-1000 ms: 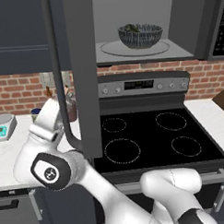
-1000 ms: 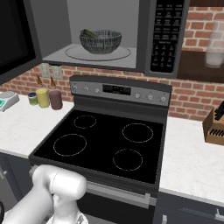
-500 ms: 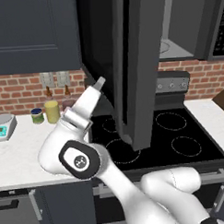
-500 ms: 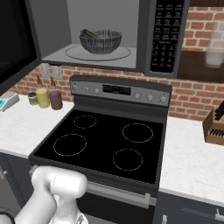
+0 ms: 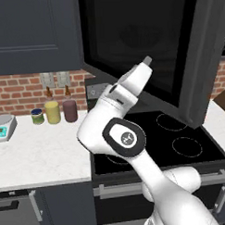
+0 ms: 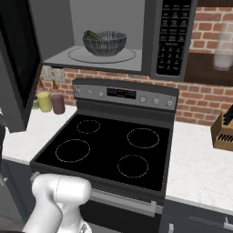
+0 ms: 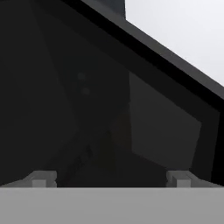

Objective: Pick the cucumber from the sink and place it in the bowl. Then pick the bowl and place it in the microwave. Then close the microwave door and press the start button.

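Gripper [image 7: 111,177] spread wide, nothing between its tips, nose right up against the black glass of the microwave door [image 7: 87,100]. In the left base view the arm reaches up toward 12 o'clock, its hand against the door's [image 5: 144,48] glass face, and that door hangs partway swung over the stove [image 5: 180,139]. From the right base view the microwave [image 6: 123,36] stands open, door edge at 9 o'clock. The bowl [image 6: 104,42] sits on the glass turntable [image 6: 101,55] inside the pale cavity, and the cucumber [image 6: 92,35] shows as a dark green bit at the bowl's 10 o'clock rim. The button panel [image 6: 172,38] is at 3 o'clock of the cavity. Below, the black stove; on the surface [image 5: 37,150] at its 9 o'clock, a yellow jar [image 5: 52,111] and a dark one [image 5: 69,109] side by side; at 3 o'clock, a knife block [image 6: 223,132].
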